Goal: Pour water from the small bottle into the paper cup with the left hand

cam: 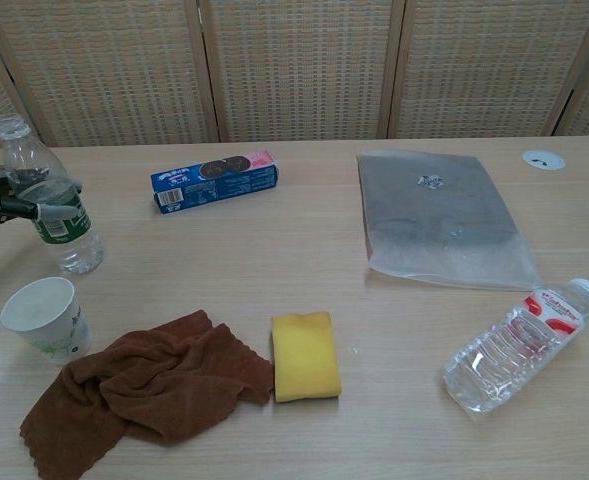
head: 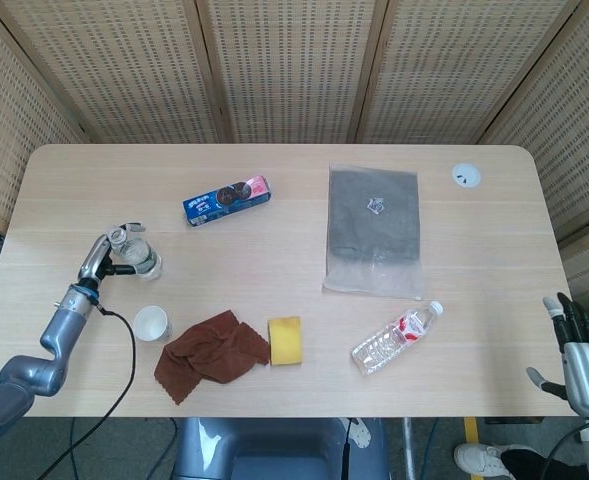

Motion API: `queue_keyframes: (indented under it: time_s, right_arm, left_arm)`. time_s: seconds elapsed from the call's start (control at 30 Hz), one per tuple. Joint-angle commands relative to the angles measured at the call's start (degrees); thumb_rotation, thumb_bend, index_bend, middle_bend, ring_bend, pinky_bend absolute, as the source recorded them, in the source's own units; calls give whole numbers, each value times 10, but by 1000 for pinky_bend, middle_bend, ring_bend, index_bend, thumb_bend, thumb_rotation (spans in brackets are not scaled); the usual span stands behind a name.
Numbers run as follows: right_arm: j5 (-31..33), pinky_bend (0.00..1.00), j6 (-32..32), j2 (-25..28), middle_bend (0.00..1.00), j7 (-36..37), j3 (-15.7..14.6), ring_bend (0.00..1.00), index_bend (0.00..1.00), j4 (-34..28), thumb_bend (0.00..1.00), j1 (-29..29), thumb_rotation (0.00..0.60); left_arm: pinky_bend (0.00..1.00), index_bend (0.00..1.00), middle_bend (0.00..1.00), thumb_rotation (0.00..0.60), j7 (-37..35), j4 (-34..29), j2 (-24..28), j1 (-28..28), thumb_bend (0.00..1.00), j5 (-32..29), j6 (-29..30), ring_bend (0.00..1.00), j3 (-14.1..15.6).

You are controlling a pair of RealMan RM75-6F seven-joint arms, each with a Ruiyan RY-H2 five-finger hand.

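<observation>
- Left hand (head: 106, 257) at frame left, fingers wrapped around the upright small bottle (cam: 56, 215).
- Paper cup (cam: 42, 316) stands just below it.
- Right hand (head: 582, 345), lower right, open and empty.

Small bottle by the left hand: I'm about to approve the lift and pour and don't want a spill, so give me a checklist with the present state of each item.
1. Left hand on the small bottle: fingers reach its green label from the side; firm grip cannot tell.
2. Bottle upright on the table: ok.
3. Cap off: cannot tell; the neck shows no coloured cap, but the top is too small to judge.
4. Paper cup upright, mouth open: ok.
5. Cup free of clutter: not ok; the brown cloth lies right beside it, possibly touching.
6. Right hand out of the way: ok, at the table's far right edge, holding nothing.
</observation>
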Motion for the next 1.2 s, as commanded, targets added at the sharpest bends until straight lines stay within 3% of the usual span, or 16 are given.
queue_keyframes:
  time_s: [0.03,0.17,0.57,0.83,1.03,1.2]
  right_arm:
    - [-1,0,0,0,0,0,-1,0,15,0,0,0,600]
    - [-1,0,-1,0,0,-1,-1,0,15,0,0,1,600]
    - [-7,0,3,1,0,0,-4,0,15,-3,0,0,600]
    - [-17,0,11,1,0,-4,-8,0,15,-8,0,-3,600]
    - [-26,0,15,0,0,-10,-12,0,15,-12,0,-4,600]
    - [-33,0,20,0,0,-14,-15,0,15,-16,0,-6,600]
  left_arm:
    - [98,485,353,600,-3,2,-2,1,330,-2,1,137,-2]
    - [237,525,385,600,-12,-2,2,2,374,1,8,216,-3]
    - [301,526,405,600,-11,-59,76,9,389,40,58,239,15]
    - [301,532,407,600,101,-90,157,30,405,81,86,239,65]
    - [301,535,409,600,148,-103,183,48,429,101,101,239,97]
    - [301,535,412,600,250,-101,199,62,433,119,118,239,122]
